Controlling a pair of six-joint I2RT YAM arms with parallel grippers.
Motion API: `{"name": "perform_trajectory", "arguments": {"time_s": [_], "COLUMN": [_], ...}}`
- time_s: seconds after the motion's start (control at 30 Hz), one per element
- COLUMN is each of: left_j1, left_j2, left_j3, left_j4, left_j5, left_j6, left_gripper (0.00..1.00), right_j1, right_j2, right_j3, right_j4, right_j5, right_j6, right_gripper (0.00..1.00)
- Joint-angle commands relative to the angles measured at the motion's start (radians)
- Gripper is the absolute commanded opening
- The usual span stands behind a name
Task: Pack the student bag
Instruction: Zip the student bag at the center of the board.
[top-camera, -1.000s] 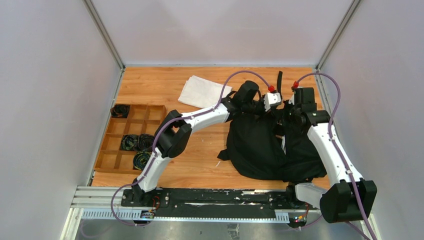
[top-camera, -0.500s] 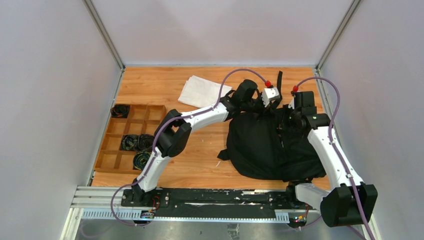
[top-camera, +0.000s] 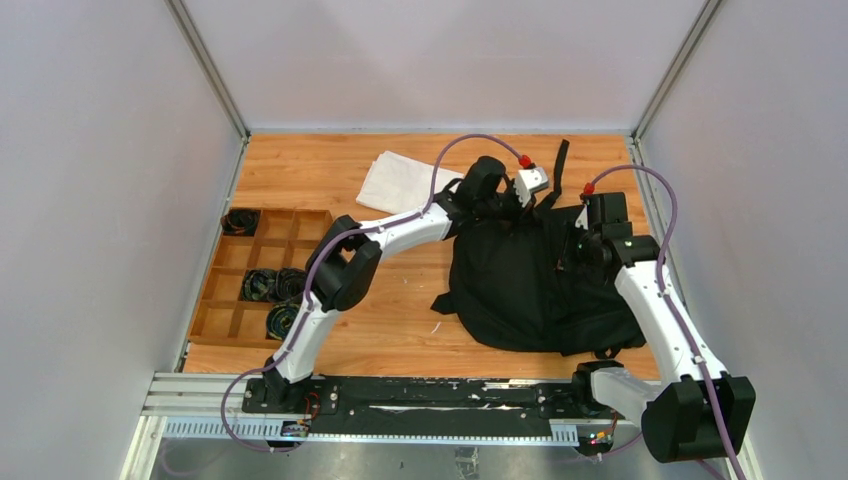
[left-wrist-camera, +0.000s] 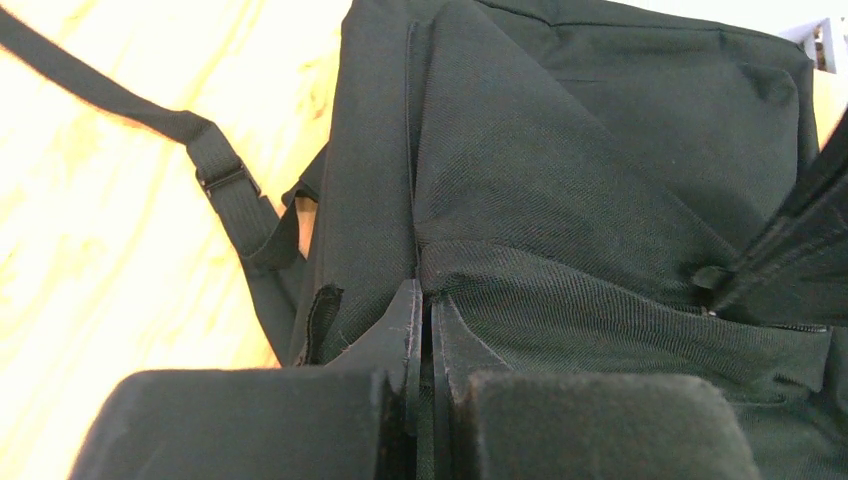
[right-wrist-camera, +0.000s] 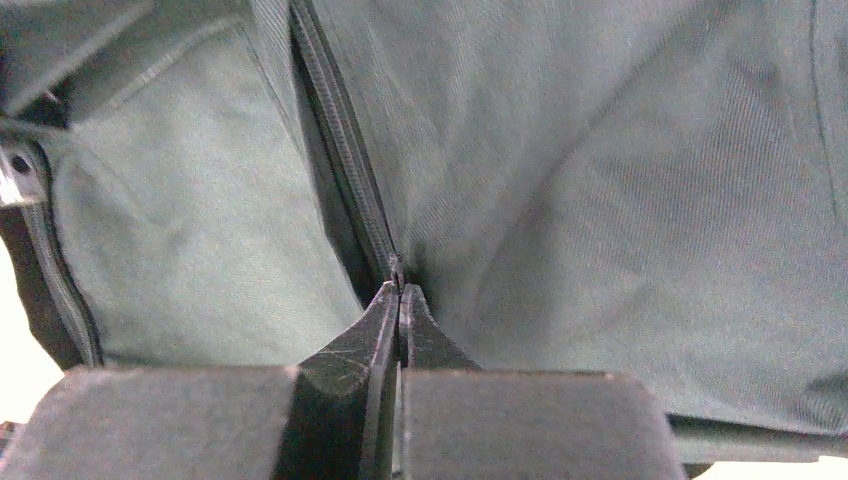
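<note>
Since the earlier frame my right gripper has moved toward me, my left has barely moved, and the student bag (top-camera: 530, 290) has stayed roughly in place. My left fingers (left-wrist-camera: 395, 335) are pressed together on a seam fold at the bag's top. My right fingers (right-wrist-camera: 350, 355) are pinched together at the end of its zipper (right-wrist-camera: 345, 160), apparently on the pull. The bag lies on the right half of the desk (top-camera: 400, 330), one strap (left-wrist-camera: 225, 180) trailing. I judge this to be drawing the zipper closed, with my left gripper steadying the bag. The folded white cloth (top-camera: 408, 183) lies near the bag, and the wooden divider tray (top-camera: 262, 275) stands well apart.
</note>
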Motion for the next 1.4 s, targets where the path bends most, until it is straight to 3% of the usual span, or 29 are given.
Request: {"name": "perform_trajectory", "arguments": {"time_s": [0.0, 0.47, 0.87, 1.37], "left_j1": [0.054, 0.068, 0.086, 0.109], "left_j2": [-0.029, -0.028, -0.025, -0.020], "left_j3": [0.008, 0.001, 0.013, 0.013], "left_j4": [0.097, 0.096, 0.097, 0.117], "left_j5": [-0.084, -0.114, -0.129, -0.171], "left_j6": [-0.005, 0.000, -0.008, -0.039], "left_gripper": [0.00, 0.00, 0.00, 0.00], "right_j1": [-0.013, -0.013, -0.014, -0.014], "right_j2": [-0.023, -0.052, -0.079, -0.154], "right_j3": [-0.037, -0.078, -0.108, -0.213], "right_j4": [-0.072, -0.093, -0.158, -0.188], "right_j5": [-0.007, -0.020, 0.080, 0.068], "right_j6": [-0.004, 0.022, 0.153, 0.257], "right_gripper": [0.00, 0.00, 0.00, 0.00]}}
